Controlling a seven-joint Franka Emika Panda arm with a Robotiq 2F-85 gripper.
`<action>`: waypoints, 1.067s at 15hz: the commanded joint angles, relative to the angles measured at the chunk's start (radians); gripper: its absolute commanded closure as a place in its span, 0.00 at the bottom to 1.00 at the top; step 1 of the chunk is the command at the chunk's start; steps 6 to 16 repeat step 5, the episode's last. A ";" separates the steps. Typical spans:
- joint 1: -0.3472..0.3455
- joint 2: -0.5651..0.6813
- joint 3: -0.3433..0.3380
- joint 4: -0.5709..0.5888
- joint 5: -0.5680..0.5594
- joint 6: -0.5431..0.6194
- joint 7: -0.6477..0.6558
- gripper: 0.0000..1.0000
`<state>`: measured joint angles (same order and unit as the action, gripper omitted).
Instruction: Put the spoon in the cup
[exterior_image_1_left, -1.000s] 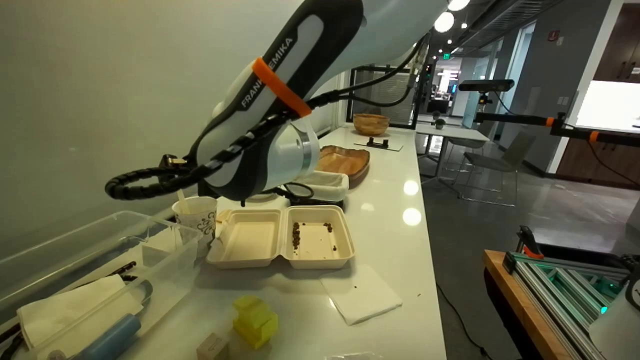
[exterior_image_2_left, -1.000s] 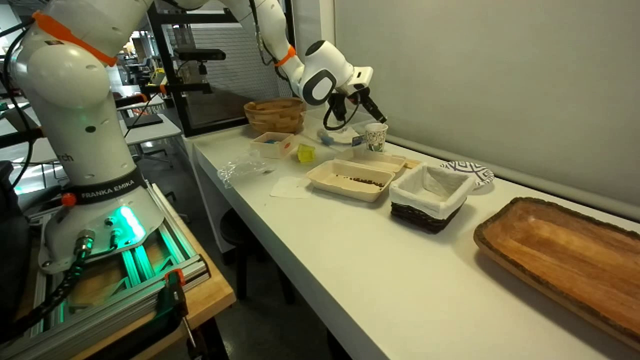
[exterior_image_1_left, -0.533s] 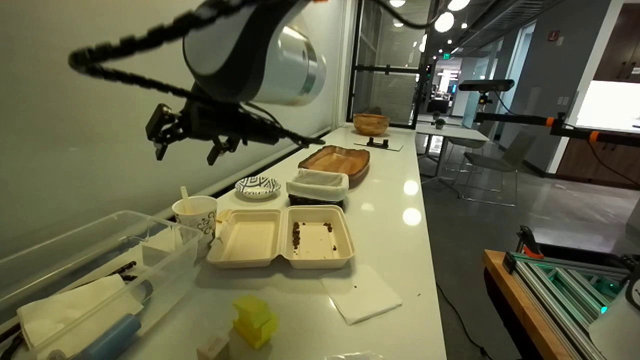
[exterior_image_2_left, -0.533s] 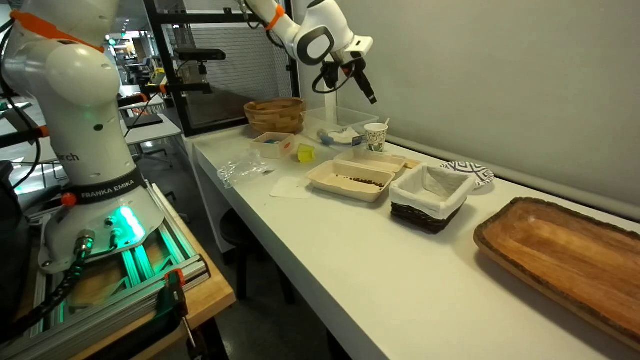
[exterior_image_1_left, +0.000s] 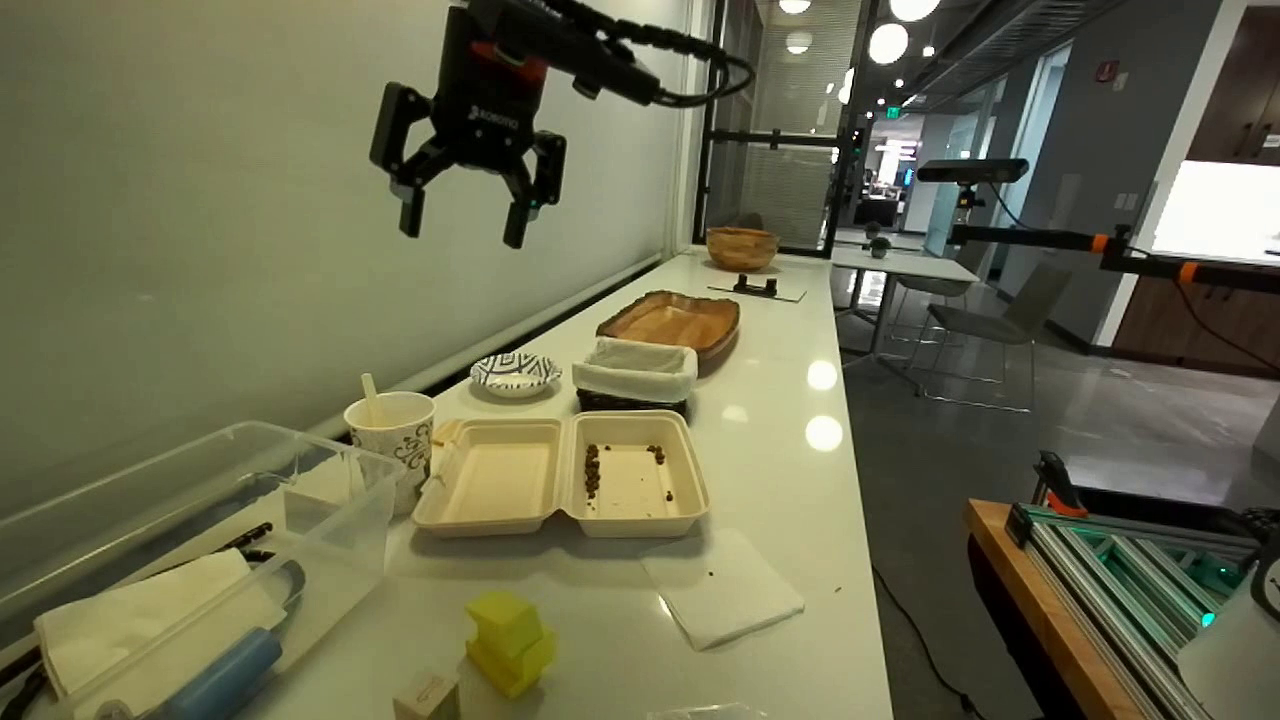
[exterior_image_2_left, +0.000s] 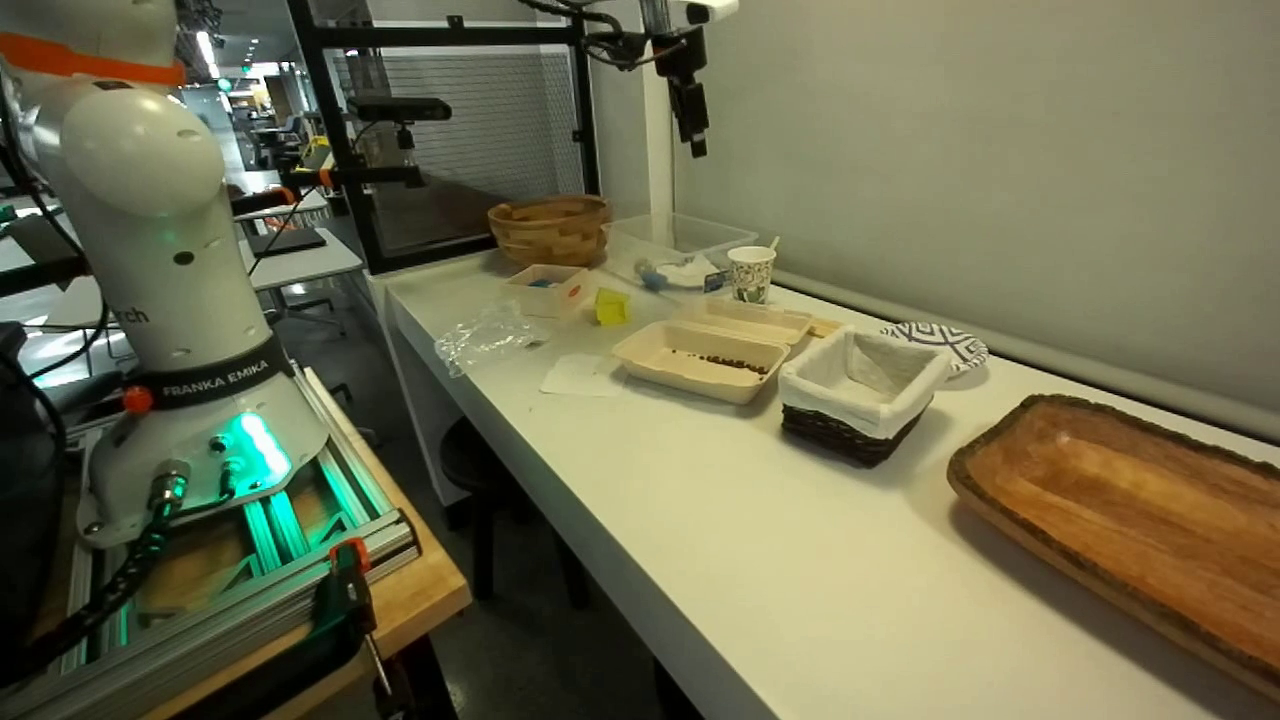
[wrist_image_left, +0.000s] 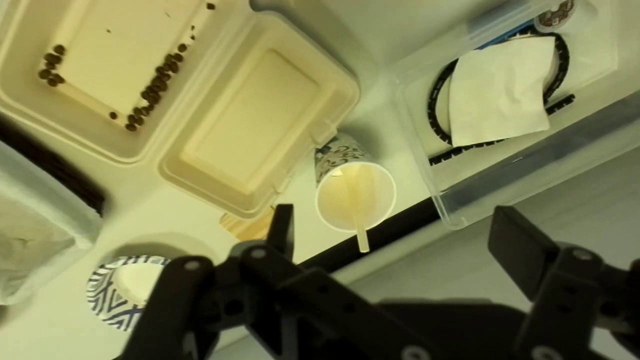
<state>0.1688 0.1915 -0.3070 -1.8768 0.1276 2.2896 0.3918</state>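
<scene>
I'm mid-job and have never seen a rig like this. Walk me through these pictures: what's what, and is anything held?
The machine is one jointed robot arm with a black gripper at its end. Two pictures are taken from outside the robot; the third looks down from its wrist. On the white counter are a patterned cup with the spoon leaning inside, handle past the rim; an open food tray holding small brown bits; a patterned dish; a lined basket; a clear bin; and a wooden tray. Nothing is held: the jaws stand apart, raised clear of the cup.
</scene>
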 joint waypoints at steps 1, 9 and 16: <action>-0.084 -0.046 0.042 0.002 -0.189 -0.056 0.177 0.00; -0.144 -0.040 0.110 0.010 -0.120 -0.045 0.090 0.00; -0.144 -0.040 0.110 0.010 -0.120 -0.045 0.090 0.00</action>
